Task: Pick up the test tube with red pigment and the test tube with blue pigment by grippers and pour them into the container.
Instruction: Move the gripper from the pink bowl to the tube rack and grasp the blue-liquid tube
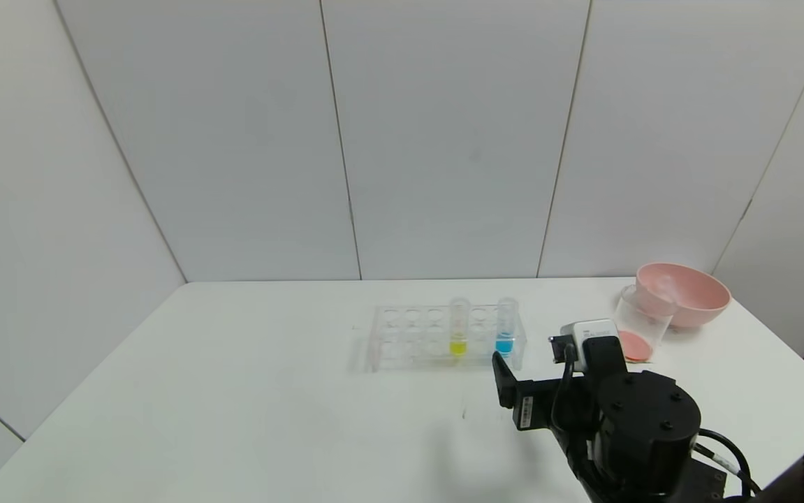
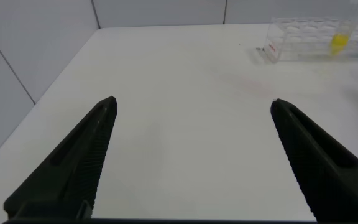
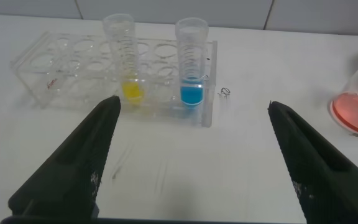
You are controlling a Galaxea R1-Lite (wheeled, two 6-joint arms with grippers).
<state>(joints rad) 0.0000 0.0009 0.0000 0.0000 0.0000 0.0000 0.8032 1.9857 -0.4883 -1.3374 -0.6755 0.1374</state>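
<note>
Both jaws of the right gripper (image 3: 191, 155) gape before the blue-pigment tube (image 3: 192, 68).

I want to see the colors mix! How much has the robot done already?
Red liquid already sits in the beaker, so that pour looks done. Nothing is held now: the right gripper is open, facing the blue tube standing in the rack. Blue remains unpoured.

The right arm (image 1: 642, 426) was matte black, with a round joint cap bearing 4 small screws, a white camera block, a barcode label and looped black cables. Both grippers carried 2 long black ribbed fingers (image 3: 79, 168).
</note>
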